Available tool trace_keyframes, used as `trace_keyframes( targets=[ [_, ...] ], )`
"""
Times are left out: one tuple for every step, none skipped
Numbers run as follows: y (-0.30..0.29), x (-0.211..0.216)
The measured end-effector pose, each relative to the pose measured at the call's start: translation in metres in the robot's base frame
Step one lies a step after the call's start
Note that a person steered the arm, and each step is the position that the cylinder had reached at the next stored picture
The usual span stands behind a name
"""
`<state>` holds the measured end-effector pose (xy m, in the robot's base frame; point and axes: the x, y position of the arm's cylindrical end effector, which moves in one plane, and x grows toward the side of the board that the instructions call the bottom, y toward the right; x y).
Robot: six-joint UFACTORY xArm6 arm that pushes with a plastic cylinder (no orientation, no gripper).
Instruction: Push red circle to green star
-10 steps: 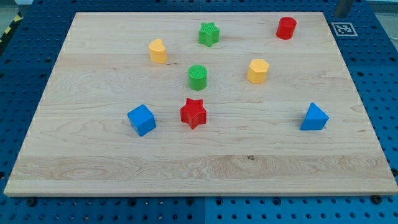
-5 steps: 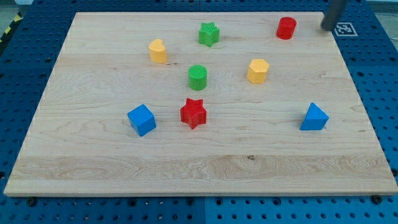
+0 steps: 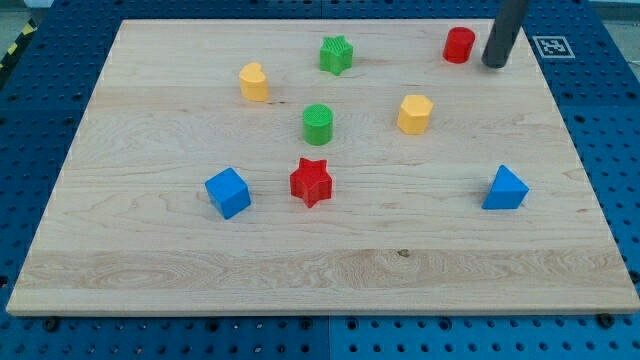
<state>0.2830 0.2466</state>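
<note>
The red circle [image 3: 460, 45] stands near the top right of the wooden board [image 3: 180, 260]. The green star [image 3: 337, 55] lies to its left, near the top middle. My tip [image 3: 493, 65] comes down from the view's top and stands just right of the red circle, a small gap apart from it.
A yellow block [image 3: 254, 81] lies left of the green star. A green circle [image 3: 318, 123] and a yellow hexagon-like block [image 3: 414, 114] lie mid-board. A red star [image 3: 311, 182], a blue cube [image 3: 228, 192] and a blue block [image 3: 505, 188] lie lower.
My rod has moved in from the top right corner, leftward and down, to just right of the red circle. No block has moved.
</note>
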Motion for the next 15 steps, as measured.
trace_keyframes(
  targets=[
    [0.014, -0.015],
    [0.014, -0.021],
    [0.007, -0.050],
    [0.004, -0.050],
    [-0.013, -0.043],
    [-0.034, -0.038],
    [-0.050, -0.038],
    [-0.062, -0.034],
    [-0.068, -0.022],
    [-0.069, -0.019],
    [-0.073, -0.023],
    [-0.090, -0.028],
    [-0.098, -0.028],
    [-0.098, -0.020],
    [-0.098, 0.005]
  ],
)
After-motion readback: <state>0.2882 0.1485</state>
